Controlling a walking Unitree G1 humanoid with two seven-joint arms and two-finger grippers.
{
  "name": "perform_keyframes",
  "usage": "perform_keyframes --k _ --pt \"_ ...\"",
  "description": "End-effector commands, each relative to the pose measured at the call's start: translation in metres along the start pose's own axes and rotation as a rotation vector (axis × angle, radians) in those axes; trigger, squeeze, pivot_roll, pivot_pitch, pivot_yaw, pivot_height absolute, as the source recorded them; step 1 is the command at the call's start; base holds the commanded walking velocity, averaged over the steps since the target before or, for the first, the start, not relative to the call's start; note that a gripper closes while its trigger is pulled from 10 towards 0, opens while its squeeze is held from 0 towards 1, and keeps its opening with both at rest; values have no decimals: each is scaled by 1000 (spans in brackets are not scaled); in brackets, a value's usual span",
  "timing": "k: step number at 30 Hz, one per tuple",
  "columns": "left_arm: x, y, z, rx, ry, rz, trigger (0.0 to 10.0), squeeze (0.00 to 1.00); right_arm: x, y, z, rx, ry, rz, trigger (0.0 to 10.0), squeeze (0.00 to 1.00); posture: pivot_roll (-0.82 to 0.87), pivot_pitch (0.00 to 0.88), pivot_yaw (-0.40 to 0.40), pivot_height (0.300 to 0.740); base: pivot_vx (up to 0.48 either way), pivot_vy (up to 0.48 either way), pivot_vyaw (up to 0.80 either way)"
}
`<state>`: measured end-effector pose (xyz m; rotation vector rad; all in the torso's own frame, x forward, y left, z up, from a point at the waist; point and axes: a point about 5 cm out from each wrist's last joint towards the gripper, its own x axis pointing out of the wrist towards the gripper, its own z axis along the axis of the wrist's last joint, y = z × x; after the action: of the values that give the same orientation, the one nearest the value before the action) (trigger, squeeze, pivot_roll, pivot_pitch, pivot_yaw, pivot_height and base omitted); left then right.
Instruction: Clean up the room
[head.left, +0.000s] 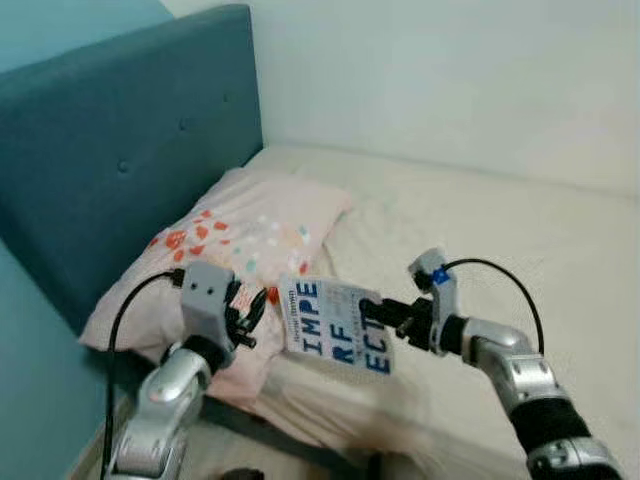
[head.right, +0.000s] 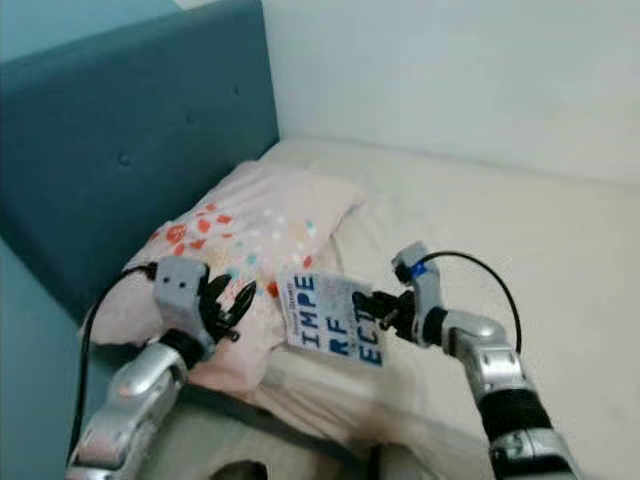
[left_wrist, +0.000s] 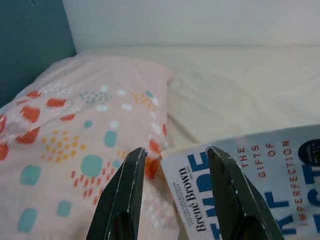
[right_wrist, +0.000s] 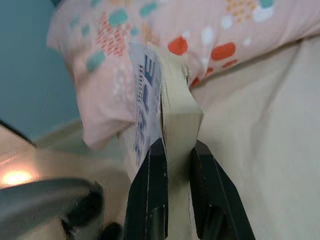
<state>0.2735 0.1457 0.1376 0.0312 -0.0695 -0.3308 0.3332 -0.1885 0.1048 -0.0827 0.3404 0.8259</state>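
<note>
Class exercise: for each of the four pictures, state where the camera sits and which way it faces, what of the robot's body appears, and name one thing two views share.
Left eye view: on the head, looking forward and down at the bed, pillow and headboard; both silver arms show.
Right eye view: the other head eye, same scene; right gripper holds the book.
Left wrist view: looks along the open left gripper toward pillow and book cover.
Right wrist view: looks along the fingers clamping the book's edge.
Shared: book and pillow appear in every view.

Cream bed (head.left: 520, 230), patterned pillow (head.left: 240, 240) atop
</note>
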Motion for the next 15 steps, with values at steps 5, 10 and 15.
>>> perform_keyframes --k 5,10,15 --pt "-19 4 9 37 0 -54 10000 0 1 -8 7 -213 28 -5 10000 0 150 180 -43 625 0 0 0" --pt "-32 2 14 63 13 -119 10000 0 2 -12 5 -226 40 -3 10000 0 170 215 -48 625 0 0 0" --pt "-38 -3 18 85 22 -192 10000 0 4 -9 0 -171 5 7 10000 0 187 232 -45 625 0 0 0"
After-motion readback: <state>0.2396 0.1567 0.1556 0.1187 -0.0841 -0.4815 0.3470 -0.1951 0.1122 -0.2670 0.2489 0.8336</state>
